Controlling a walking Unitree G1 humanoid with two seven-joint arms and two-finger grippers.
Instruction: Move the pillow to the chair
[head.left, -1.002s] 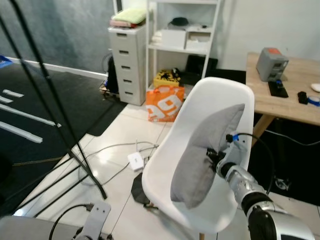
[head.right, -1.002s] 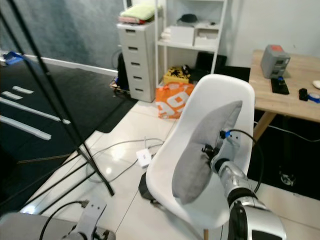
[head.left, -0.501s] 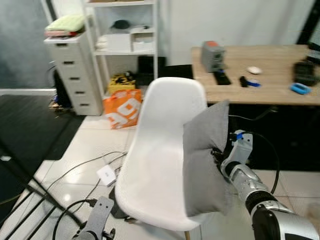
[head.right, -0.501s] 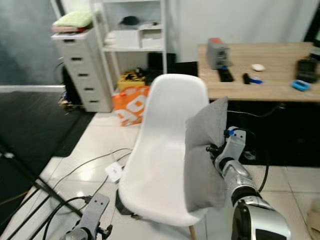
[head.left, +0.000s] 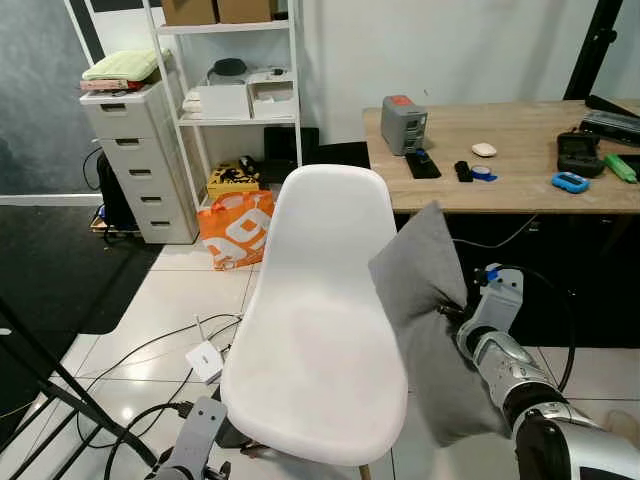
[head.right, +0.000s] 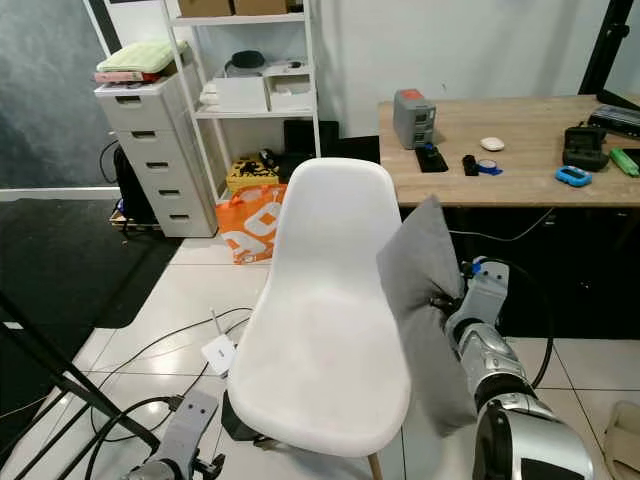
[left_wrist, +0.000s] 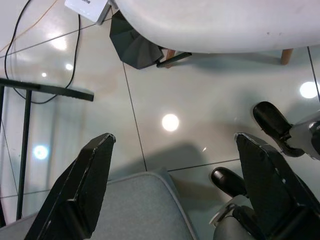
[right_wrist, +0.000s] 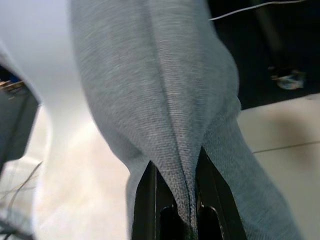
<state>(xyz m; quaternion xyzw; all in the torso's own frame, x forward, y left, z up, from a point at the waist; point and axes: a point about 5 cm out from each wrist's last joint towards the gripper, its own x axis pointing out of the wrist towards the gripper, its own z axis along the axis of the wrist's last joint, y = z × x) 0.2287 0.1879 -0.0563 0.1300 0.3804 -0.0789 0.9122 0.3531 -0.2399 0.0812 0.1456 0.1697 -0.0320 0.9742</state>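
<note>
A grey pillow (head.left: 430, 320) hangs upright just off the right edge of the white shell chair (head.left: 320, 330). My right gripper (head.left: 452, 312) is shut on the pillow's edge; in the right wrist view both black fingers (right_wrist: 150, 195) pinch a fold of the grey fabric (right_wrist: 165, 100), with the white chair seat (right_wrist: 45, 75) beside it. My left gripper (left_wrist: 172, 185) hangs low by the chair's front, open over the tiled floor, its wide black fingers (left_wrist: 82, 180) apart. The chair seat itself is bare.
A wooden desk (head.left: 500, 165) with small devices stands right behind the chair. White shelving (head.left: 235, 90) and a drawer unit (head.left: 135, 160) line the wall, with an orange bag (head.left: 238, 228) below. Cables and a white power adapter (head.left: 203, 360) lie on the floor beside a black tripod leg (head.left: 60, 395).
The camera has swung round to the chair's front. The pillow, still pinched in my right gripper, now hangs off the chair's right edge instead of against the backrest.
</note>
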